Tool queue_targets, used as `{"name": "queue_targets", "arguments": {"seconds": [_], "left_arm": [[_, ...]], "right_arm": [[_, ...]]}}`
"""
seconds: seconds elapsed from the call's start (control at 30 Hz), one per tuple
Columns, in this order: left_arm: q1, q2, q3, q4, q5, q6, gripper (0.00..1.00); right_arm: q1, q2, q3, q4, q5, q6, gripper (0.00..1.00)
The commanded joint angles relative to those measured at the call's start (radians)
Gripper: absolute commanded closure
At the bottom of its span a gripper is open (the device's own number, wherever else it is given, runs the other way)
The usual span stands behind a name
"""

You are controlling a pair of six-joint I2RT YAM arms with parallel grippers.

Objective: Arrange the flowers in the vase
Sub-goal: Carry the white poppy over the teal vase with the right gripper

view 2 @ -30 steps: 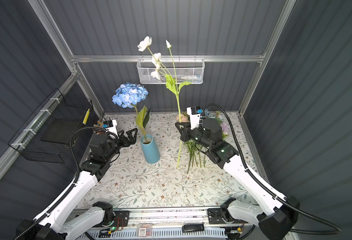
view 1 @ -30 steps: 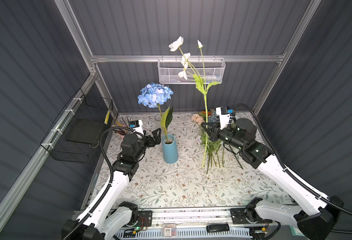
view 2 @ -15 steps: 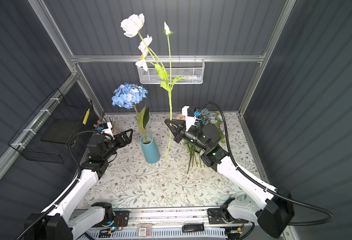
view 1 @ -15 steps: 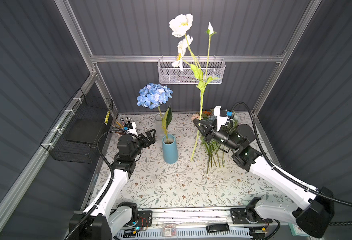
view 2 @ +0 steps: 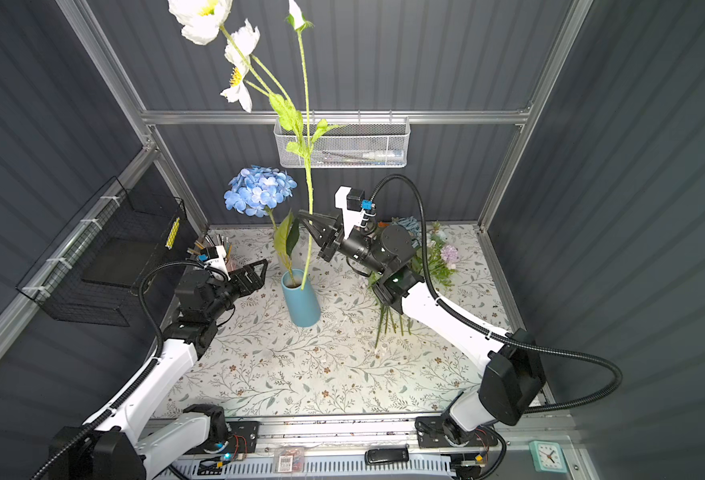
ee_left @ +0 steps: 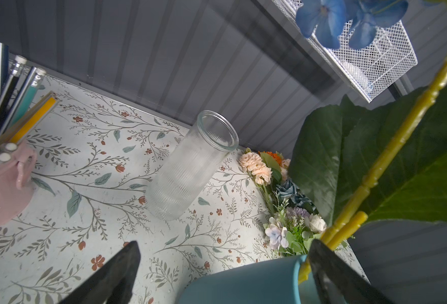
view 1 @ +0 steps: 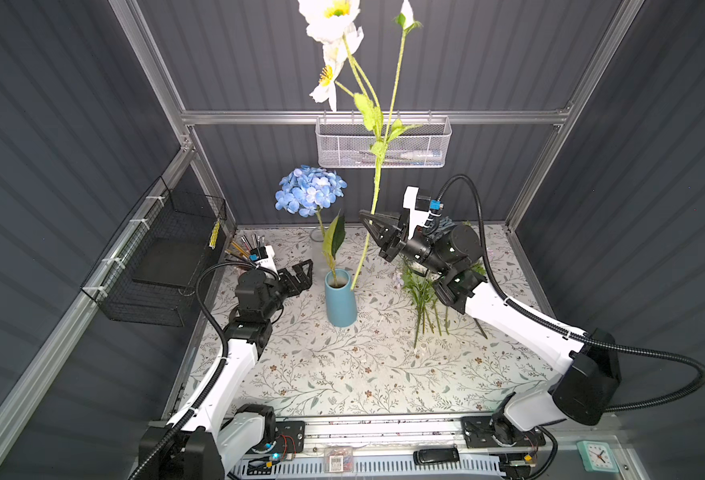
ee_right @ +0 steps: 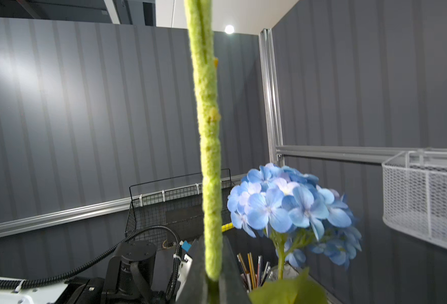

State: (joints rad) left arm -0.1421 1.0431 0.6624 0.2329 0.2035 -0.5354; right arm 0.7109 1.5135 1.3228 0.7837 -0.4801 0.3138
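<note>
Dark grey ribbed walls box in a counter (view 1: 342,374) covered with a floral print. On it stands a tapered blue ceramic vase (view 1: 341,301) that already holds a blue hydrangea (view 1: 310,196).

My right hand (view 1: 367,220) is clamped tight around a long, fuzzy green cream-blossomed stem (view 1: 377,183). It grips low on the stalk, and the white blooms reach past the upper edge of both top views. In the right wrist view the stalk (ee_right: 209,158) rises straight out from between my closed fingers.

A second ago this flower hung over the heap of remaining flowers (view 1: 425,286), to the right of the vase. I have since lifted it and swung it leftward, so its foot now meets the vase's mouth. In a top view the foot (view 2: 303,284) seems to dip inside the rim, beside the hydrangea's stalk. I cannot tell how deep it sits.

My left hand (view 1: 303,272) hovers just left of the vase, spread fully and holding nothing.

As I judge it, the second flower is nearly placed. I should lower it until it seats before letting go, or the tall, top-heavy stem may tip out. The heap comes afterwards.
</note>
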Motion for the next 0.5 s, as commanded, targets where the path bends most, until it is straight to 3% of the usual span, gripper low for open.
{"name": "queue_targets", "arguments": {"seconds": [0.0, 0.47], "left_arm": [[0.006, -0.002, -0.006, 0.016, 0.01, 0.015, 0.0], [0.007, -0.026, 0.003, -0.03, -0.015, 0.018, 0.0]], "right_arm": [[0.008, 0.034, 0.048, 0.047, -0.03, -0.03, 1.0], [0.034, 0.18, 0.074, 0.096, -0.009, -0.166, 1.0]]}}
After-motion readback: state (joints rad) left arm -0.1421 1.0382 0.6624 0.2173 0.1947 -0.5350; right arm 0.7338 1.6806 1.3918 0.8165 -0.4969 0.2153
